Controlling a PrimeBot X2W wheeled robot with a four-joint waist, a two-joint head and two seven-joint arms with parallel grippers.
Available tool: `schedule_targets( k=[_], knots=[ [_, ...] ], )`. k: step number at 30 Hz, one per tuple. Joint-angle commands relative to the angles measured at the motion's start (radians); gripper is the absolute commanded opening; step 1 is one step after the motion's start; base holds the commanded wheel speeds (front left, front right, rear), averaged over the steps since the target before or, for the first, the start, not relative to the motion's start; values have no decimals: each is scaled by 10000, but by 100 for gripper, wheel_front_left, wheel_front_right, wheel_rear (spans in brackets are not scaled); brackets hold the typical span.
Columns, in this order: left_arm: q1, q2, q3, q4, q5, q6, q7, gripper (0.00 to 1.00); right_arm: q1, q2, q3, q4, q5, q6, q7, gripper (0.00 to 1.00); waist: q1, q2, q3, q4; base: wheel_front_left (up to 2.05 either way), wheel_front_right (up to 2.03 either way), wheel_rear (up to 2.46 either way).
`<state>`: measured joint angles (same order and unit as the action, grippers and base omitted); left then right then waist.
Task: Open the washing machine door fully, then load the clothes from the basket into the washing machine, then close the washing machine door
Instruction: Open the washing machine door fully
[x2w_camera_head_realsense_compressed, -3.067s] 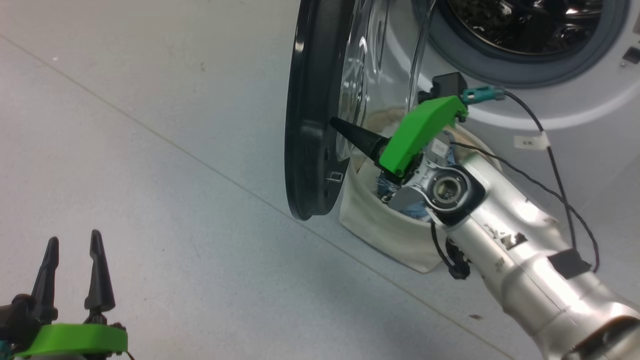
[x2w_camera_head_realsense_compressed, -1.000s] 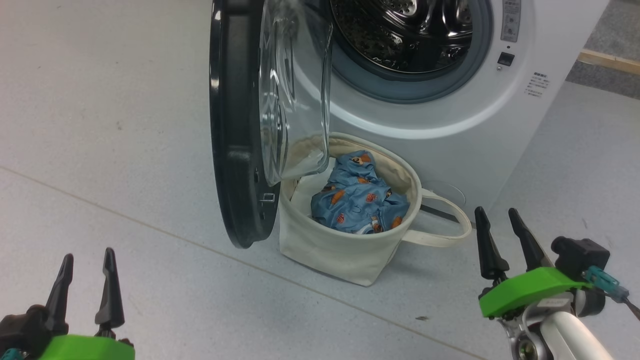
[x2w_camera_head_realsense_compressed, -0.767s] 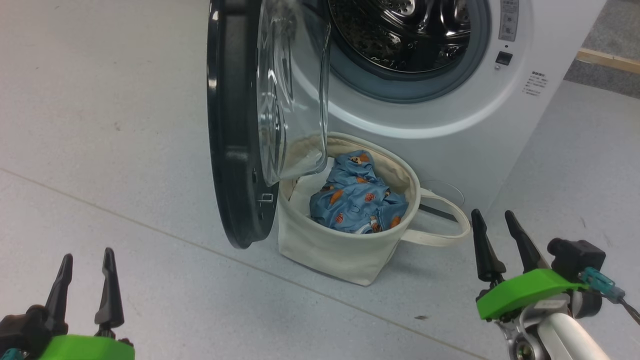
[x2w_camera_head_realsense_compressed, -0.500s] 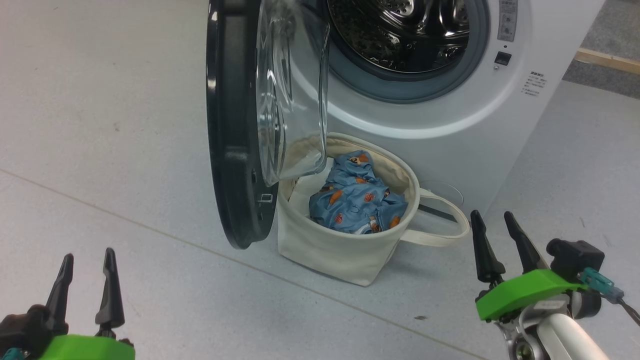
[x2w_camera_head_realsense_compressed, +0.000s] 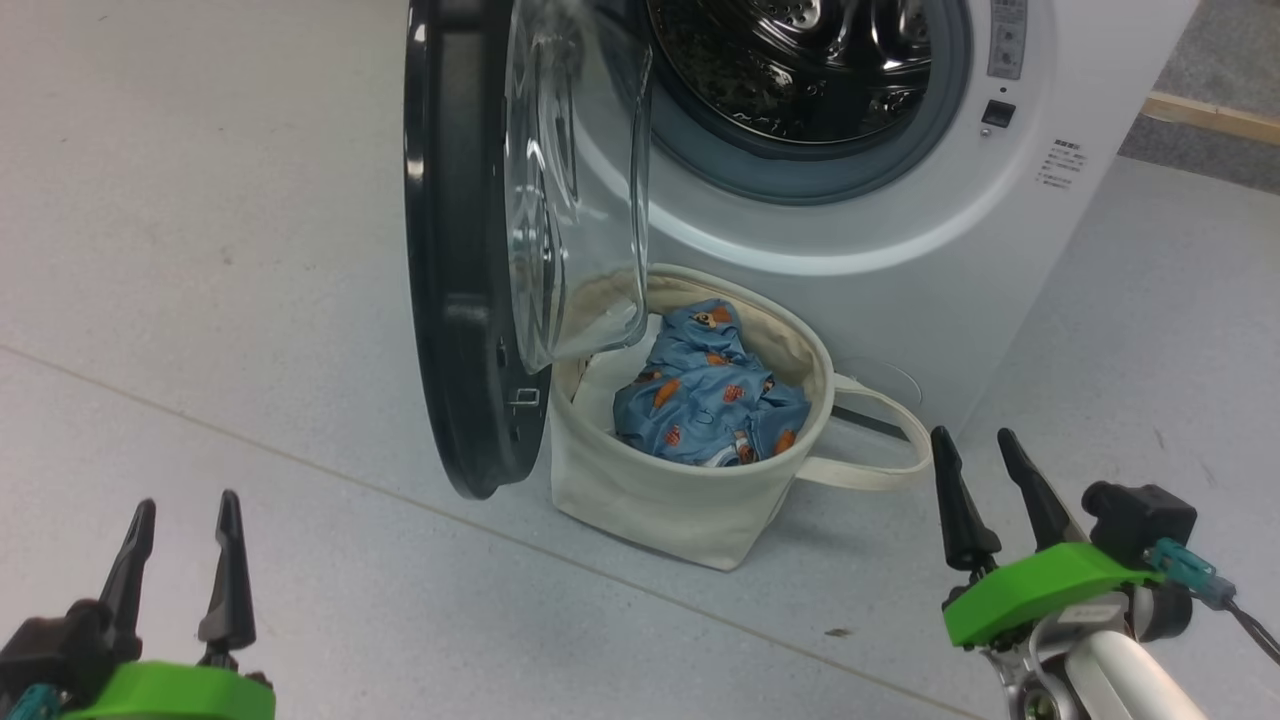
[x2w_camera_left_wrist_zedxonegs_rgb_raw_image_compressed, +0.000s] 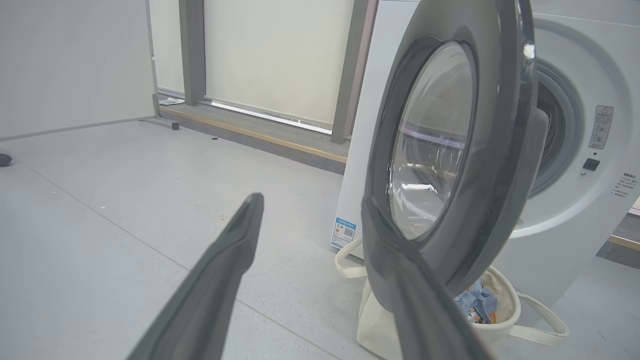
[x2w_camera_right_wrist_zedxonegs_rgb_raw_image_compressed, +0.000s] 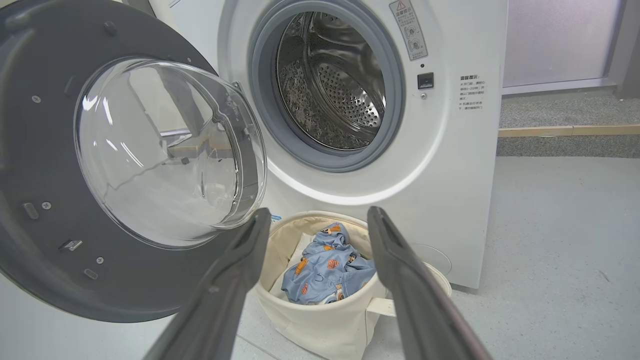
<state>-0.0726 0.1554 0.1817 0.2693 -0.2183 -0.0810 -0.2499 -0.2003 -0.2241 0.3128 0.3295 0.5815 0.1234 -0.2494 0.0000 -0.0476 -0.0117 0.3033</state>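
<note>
The right gripper (x2w_camera_head_realsense_compressed: 971, 436), long dark fingers spread wide and empty like the left gripper (x2w_camera_head_realsense_compressed: 188, 498), is aimed at the round cream canvas basket (x2w_camera_head_realsense_compressed: 670, 500) ahead of its tips, where the crumpled blue orange-figured garment (x2w_camera_head_realsense_compressed: 705, 405) is held. Left of that line, the large black-ringed round door (x2w_camera_head_realsense_compressed: 450, 250) is stood only square to the white front-loading washing machine (x2w_camera_head_realsense_compressed: 900, 270), its glass bowl (x2w_camera_head_realsense_compressed: 575, 200) overhanging the basket's rim; on a reach that bowl could be struck, or the soft basket tipped.
</note>
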Motion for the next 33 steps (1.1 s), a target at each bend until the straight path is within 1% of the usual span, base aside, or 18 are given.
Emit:
schedule_targets(
  k=[1, 5, 6, 8, 9, 13, 21, 26, 29, 33],
  knots=[
    [-672, 304, 275, -246, 97, -46, -116, 100, -306, 19, 197, -245, 11, 73, -124, 100, 0, 0, 9, -28, 0, 0, 0],
    [-919, 352, 222, -130, 63, -78, -117, 100, -331, 48, 194, -262, -7, 73, -124, 100, 0, 0, 25, -90, 0, 0, 0],
    [-1026, 358, 216, -101, 40, -83, -117, 98, -339, 62, 195, -275, -11, 73, -124, 100, 0, 0, 30, -116, 0, 0, 0],
    [-1253, 368, 123, -68, 64, -105, -117, 4, -353, 81, 186, -286, -21, 73, -124, 100, 0, 0, 42, -168, 0, 0, 0],
    [-1379, 367, 48, -59, 87, -121, -117, 0, -360, 91, 175, -285, -21, 73, -124, 100, 0, 0, 45, -199, 0, 0, 0],
    [-1966, 276, -252, -245, 272, -99, -117, 0, -402, 143, 159, -275, -12, 73, -124, 100, 0, 0, 37, -358, 0, 0, 0],
    [-3324, -427, -1136, -1092, 661, 21, -118, 0, -384, 193, 148, -326, 17, 73, -124, 100, 0, 0, -28, -604, 0, 0, 0],
    [-3774, -756, -1781, -1547, 781, 74, -118, 0, -387, 202, 139, -400, 36, 73, -124, 100, 0, 0, 5, -861, 0, 0, 0],
    [-3813, -881, -2193, -1487, 705, 96, -113, 0, -368, 190, 95, -398, 47, 73, -124, 100, 0, 0, 47, -1001, 0, 0, 0],
    [-3791, -977, -2608, -759, 382, 220, 294, 0, -374, 202, 73, -410, 65, 73, -124, 100, 0, 0, 117, -1192, 0, 0, 0]
  ],
)
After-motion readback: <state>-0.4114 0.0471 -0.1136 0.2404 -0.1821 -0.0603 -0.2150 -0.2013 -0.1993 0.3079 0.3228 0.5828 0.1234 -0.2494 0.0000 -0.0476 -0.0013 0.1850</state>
